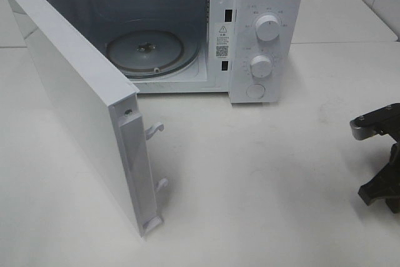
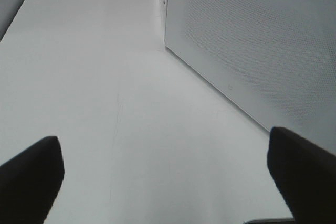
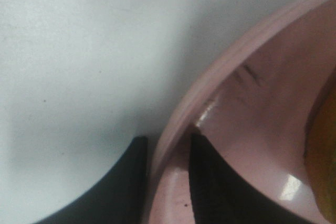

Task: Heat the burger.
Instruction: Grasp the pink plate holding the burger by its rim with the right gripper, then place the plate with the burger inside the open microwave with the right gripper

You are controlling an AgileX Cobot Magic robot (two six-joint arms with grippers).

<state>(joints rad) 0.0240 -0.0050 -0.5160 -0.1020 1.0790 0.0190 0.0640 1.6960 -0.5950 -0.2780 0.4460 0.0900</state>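
The right gripper (image 3: 167, 142) pinches the rim of the pink plate (image 3: 210, 82), one finger outside and one inside. The burger (image 3: 321, 145) sits on the plate just past the inner finger, untouched. The left gripper (image 2: 163, 145) is spread wide over the table (image 2: 105, 77).

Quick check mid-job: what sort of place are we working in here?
Probably a test bench staged as a kitchen: a white microwave with its door open, a plain white table and a pink plate.
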